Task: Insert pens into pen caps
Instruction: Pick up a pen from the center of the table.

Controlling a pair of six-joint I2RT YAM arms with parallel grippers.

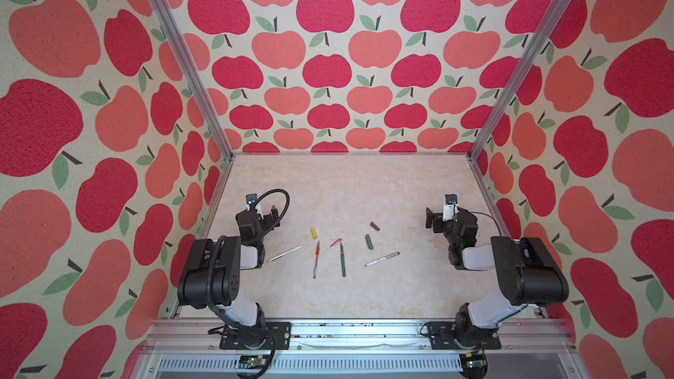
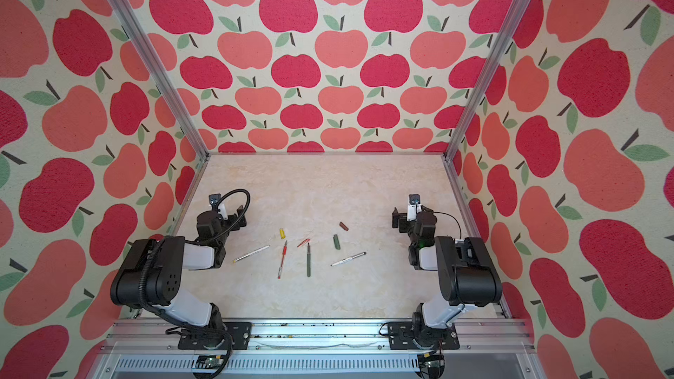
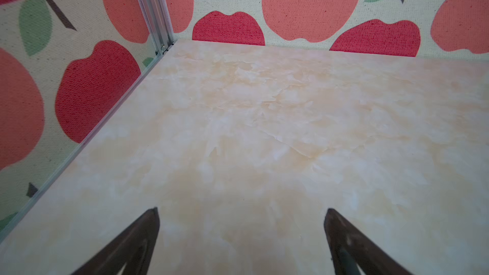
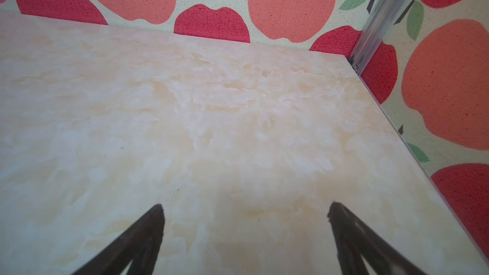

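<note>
Four pens lie loose mid-table in both top views: a white one with a yellow tip (image 1: 284,253), a red one (image 1: 316,260), a dark green one (image 1: 343,260) and a white one with a brown tip (image 1: 382,259). Just behind them lie the caps: yellow (image 1: 313,233), red (image 1: 335,242), dark green (image 1: 369,242) and maroon-brown (image 1: 375,226). My left gripper (image 1: 273,215) (image 3: 242,208) hovers open left of the yellow cap, with nothing between its jaws. My right gripper (image 1: 430,217) (image 4: 246,205) hovers open right of the maroon cap, also empty. Neither wrist view shows a pen or a cap.
The marble-patterned table (image 1: 346,184) is boxed in by apple-print walls, with aluminium posts at the back corners (image 1: 226,154) (image 1: 472,154). A metal rail (image 1: 357,329) carrying both arm bases runs along the front edge.
</note>
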